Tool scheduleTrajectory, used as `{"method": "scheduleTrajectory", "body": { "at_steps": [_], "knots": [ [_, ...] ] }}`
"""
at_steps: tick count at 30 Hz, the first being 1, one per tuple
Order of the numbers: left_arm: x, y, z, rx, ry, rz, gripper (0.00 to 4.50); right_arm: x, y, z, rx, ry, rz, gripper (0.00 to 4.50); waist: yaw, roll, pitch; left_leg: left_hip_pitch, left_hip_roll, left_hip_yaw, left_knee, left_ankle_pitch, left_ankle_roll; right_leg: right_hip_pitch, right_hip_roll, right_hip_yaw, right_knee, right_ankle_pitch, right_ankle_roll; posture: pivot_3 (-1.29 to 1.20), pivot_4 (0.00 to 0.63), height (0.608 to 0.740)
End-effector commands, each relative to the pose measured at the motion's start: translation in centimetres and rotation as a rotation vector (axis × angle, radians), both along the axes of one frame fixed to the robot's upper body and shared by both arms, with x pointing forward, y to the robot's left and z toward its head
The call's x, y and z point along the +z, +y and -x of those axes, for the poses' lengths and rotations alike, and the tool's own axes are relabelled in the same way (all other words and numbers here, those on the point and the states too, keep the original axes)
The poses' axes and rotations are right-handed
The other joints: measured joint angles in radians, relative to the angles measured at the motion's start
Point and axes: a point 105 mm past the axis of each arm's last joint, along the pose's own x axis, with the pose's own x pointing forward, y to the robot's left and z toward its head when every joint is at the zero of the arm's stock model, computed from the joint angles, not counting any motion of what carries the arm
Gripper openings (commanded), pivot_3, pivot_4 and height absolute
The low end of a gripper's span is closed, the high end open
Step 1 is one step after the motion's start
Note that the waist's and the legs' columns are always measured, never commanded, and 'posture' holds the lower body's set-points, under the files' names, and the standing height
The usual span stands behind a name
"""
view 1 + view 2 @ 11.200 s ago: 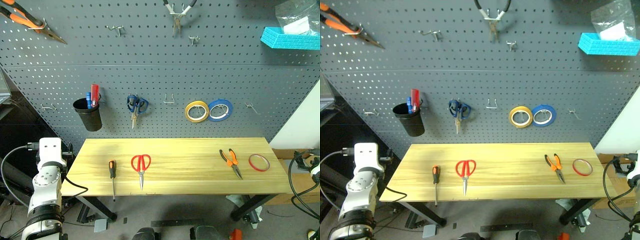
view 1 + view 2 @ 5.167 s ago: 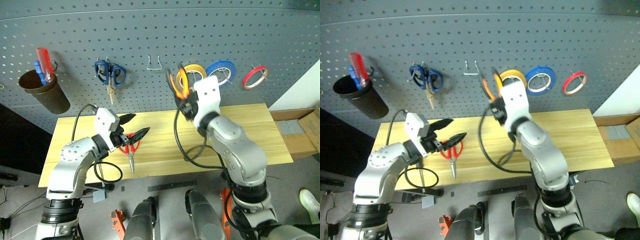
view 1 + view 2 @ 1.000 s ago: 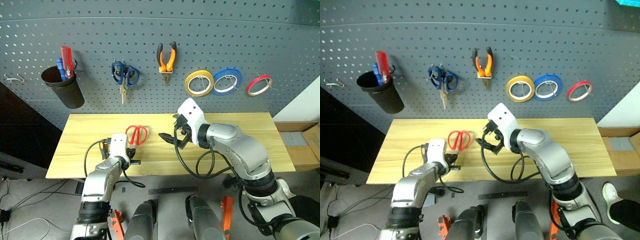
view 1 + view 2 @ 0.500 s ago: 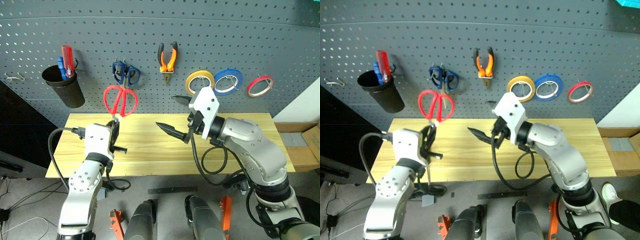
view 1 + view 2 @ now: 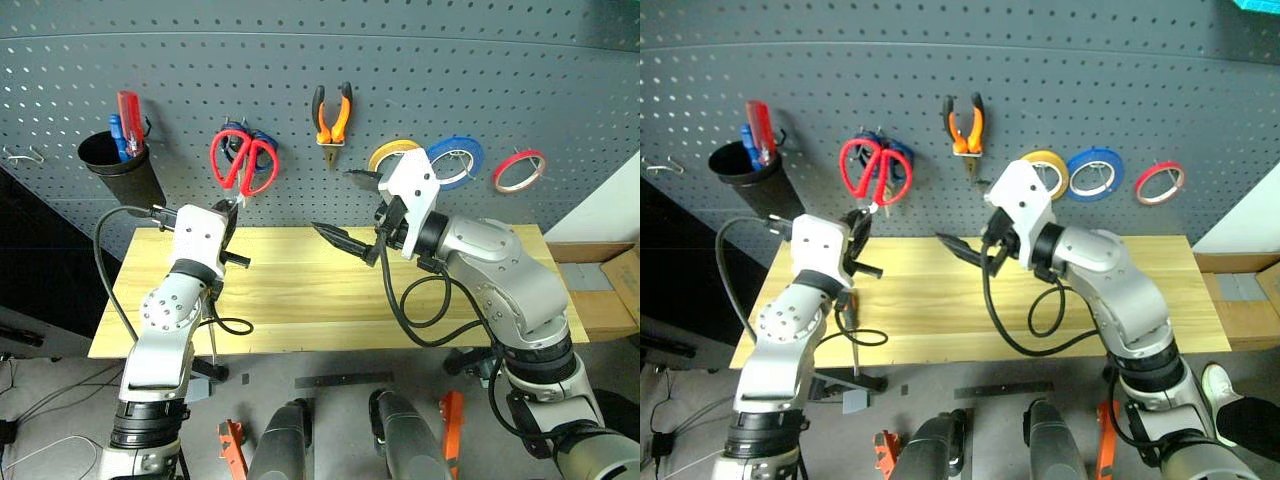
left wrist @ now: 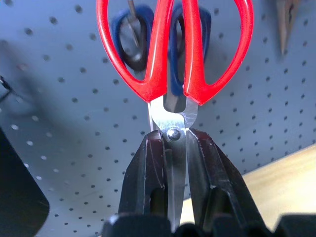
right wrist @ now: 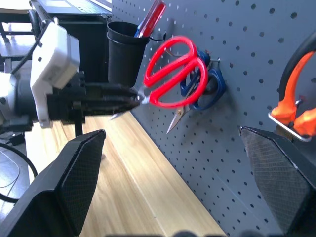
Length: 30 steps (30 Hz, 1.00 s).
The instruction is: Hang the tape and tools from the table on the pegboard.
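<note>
The left pincer (image 6: 168,148) is clamped shut on the blades of the red-handled scissors (image 5: 243,160), just below the pivot, and holds them upright with the red loops raised against the pegboard (image 5: 200,90) — right in front of the blue-handled scissors (image 7: 206,86), which hang on the pegboard behind them. To the pegboard's left side, beside the scissors, a black cup (image 5: 120,165) holds a red screwdriver (image 5: 129,108) and a blue one. On the other side of the scissors the orange-and-black pliers (image 5: 333,112) hang from a hook, and farther along come the yellow roll (image 5: 392,152), the blue roll (image 5: 456,160) and the thin red tape (image 5: 518,170), each on the pegboard. The right pincer (image 5: 345,210) stands wide open and empty — it hovers over the tabletop (image 5: 300,300), in front of the pegboard below the pliers.
</note>
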Motion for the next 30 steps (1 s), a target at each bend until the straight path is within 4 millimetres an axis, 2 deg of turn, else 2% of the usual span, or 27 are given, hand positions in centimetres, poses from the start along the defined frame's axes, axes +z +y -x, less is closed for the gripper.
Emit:
{"method": "scheduleTrajectory", "body": {
  "at_steps": [1, 2, 6, 9, 10, 13, 14, 17, 19, 22, 25, 30],
  "knots": [
    [0.7, -1.0, -0.4, -0.034, -0.027, -0.035, 0.26, 1.6, -0.3, 0.3, -0.006, -0.060, -0.032, 4.50, 0.000, 0.000, 0.000, 0.000, 0.000, 0.000, 0.000, 0.000, 0.000, 0.000, 0.000, 0.000, 0.000, 0.000, 0.000, -0.11, 0.233, 0.740],
    [0.6, -1.0, -0.5, -0.032, -0.028, -0.037, 0.26, 1.6, -0.3, 0.3, -0.006, -0.059, -0.033, 4.50, 0.000, 0.000, 0.000, 0.000, 0.000, 0.000, 0.000, 0.000, 0.000, 0.000, 0.000, 0.000, 0.000, 0.000, 0.000, -0.11, 0.234, 0.740],
    [-0.7, -1.2, -0.1, -0.040, 0.028, -0.036, 1.63, 1.1, -0.1, 0.6, 0.001, -0.046, -0.023, 4.50, 0.000, 0.000, 0.000, 0.000, 0.000, 0.000, 0.000, 0.000, 0.000, 0.000, 0.000, 0.000, 0.000, 0.000, 0.000, -0.12, 0.238, 0.740],
    [-3.3, -0.6, 0.6, -0.008, 0.129, -0.056, 2.70, 0.2, 0.0, 0.9, 0.009, -0.007, -0.003, 4.50, -0.004, 0.000, 0.000, 0.000, 0.000, 0.000, 0.000, 0.000, 0.000, 0.000, 0.000, 0.000, 0.000, 0.000, 0.000, -0.11, 0.239, 0.740],
    [-5.2, -0.4, 1.2, -0.001, 0.202, -0.060, 2.98, -0.9, 0.1, 0.8, -0.002, 0.027, 0.026, 4.50, -0.006, 0.000, 0.000, 0.000, 0.000, 0.000, 0.000, 0.000, 0.000, -0.001, 0.000, 0.001, 0.000, 0.000, 0.000, -0.11, 0.240, 0.740],
    [-9.8, 0.8, 3.0, 0.070, 0.422, 0.050, 4.07, -3.2, 0.5, 0.7, -0.044, 0.115, 0.080, 4.50, -0.013, 0.000, 0.000, 0.000, 0.001, 0.000, -0.001, -0.001, -0.001, -0.001, 0.000, 0.001, 0.000, 0.000, -0.001, -0.11, 0.243, 0.740],
    [-10.5, 1.6, 3.4, 0.120, 0.466, 0.110, 4.40, -3.6, 0.9, 0.9, -0.038, 0.129, 0.097, 4.50, -0.015, 0.000, 0.000, 0.000, 0.001, 0.000, -0.001, -0.001, -0.001, -0.001, 0.000, 0.001, 0.001, 0.000, -0.001, -0.11, 0.244, 0.740],
    [-11.4, 4.3, 4.0, 0.267, 0.560, 0.230, 4.45, -4.8, 2.0, 1.7, -0.017, 0.218, 0.125, 4.50, -0.018, 0.000, 0.000, -0.001, 0.002, -0.001, 0.001, -0.001, -0.001, -0.002, 0.002, 0.000, 0.001, 0.000, -0.001, -0.10, 0.255, 0.740],
    [-11.3, 6.5, 4.0, 0.370, 0.585, 0.293, 4.45, -5.7, 2.9, 2.2, -0.003, 0.310, 0.144, 4.50, -0.018, 0.000, 0.000, -0.001, 0.003, -0.002, 0.002, -0.001, -0.001, -0.001, 0.003, -0.001, 0.001, 0.001, -0.002, -0.10, 0.260, 0.740],
    [-10.9, 8.7, 3.4, 0.453, 0.624, 0.375, 4.45, -6.4, 4.2, 2.8, 0.021, 0.417, 0.157, 4.50, -0.019, 0.000, 0.000, -0.001, 0.004, -0.003, 0.002, 0.000, -0.001, -0.001, 0.004, -0.002, 0.002, 0.001, -0.001, -0.09, 0.273, 0.740],
    [-11.1, 9.8, 2.6, 0.479, 0.678, 0.429, 4.45, -6.7, 5.2, 2.5, 0.017, 0.450, 0.171, 4.50, -0.020, 0.000, 0.000, -0.001, 0.003, -0.003, 0.002, 0.000, -0.001, -0.001, 0.004, -0.002, 0.002, 0.001, -0.002, -0.09, 0.284, 0.740],
    [-13.3, 10.2, 1.3, 0.474, 0.819, 0.482, 4.45, -7.0, 6.7, 1.8, -0.001, 0.460, 0.191, 4.50, -0.021, 0.000, 0.001, -0.001, 0.003, -0.002, 0.001, 0.000, -0.001, -0.002, 0.004, -0.002, 0.001, 0.002, -0.003, -0.10, 0.297, 0.740]
  ]
}}
